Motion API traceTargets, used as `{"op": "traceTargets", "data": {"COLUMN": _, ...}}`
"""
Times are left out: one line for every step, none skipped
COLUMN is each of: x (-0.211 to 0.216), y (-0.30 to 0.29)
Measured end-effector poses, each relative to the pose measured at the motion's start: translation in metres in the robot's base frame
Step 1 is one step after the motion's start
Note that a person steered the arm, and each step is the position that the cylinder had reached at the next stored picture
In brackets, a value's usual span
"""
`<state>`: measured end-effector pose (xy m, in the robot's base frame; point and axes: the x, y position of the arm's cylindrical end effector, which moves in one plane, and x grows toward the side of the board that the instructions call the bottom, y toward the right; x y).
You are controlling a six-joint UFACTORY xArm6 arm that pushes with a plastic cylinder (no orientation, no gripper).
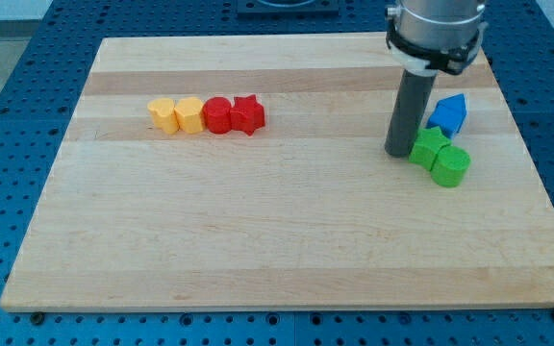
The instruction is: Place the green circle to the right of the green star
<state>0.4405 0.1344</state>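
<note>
Green circle point(451, 165) lies near the right edge of the desk, touching the green star point(430, 146) on the star's lower-right side. Something blue point(448, 114), a triangle and perhaps a second block, shape unclear, sits just above the pair, close to the star or touching it; I cannot tell which.

My tip point(397, 152) rests on the wooden board point(258, 240) immediately left of the green star, touching it or nearly so. The tool is a plain rod: it has nothing to spread, press together or pinch, and it holds nothing.

Step in hand, as I judge it: final alignment. The circle is already on the star's right but sits lower, toward the near edge, so the placement reads as diagonal rather than level.

Next move, if refinement is required: withdraw the tip from the star's left face, route it around the near side of the pair, and nudge the circle toward the far edge until level with the star. Approach must avoid shifting the star.

Four blocks, two yellow point(176, 114) and two red point(234, 114), form a row toward the far-left corner, well apart.
</note>
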Motion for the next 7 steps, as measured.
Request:
{"op": "traceTargets", "data": {"x": 0.031, "y": 0.0}}
{"op": "traceTargets", "data": {"x": 0.052, "y": 0.001}}
{"op": "traceTargets", "data": {"x": 0.061, "y": 0.027}}
{"op": "traceTargets", "data": {"x": 0.061, "y": 0.054}}
{"op": "traceTargets", "data": {"x": 0.06, "y": 0.067}}
{"op": "traceTargets", "data": {"x": 0.054, "y": 0.069}}
{"op": "traceTargets", "data": {"x": 0.044, "y": 0.076}}
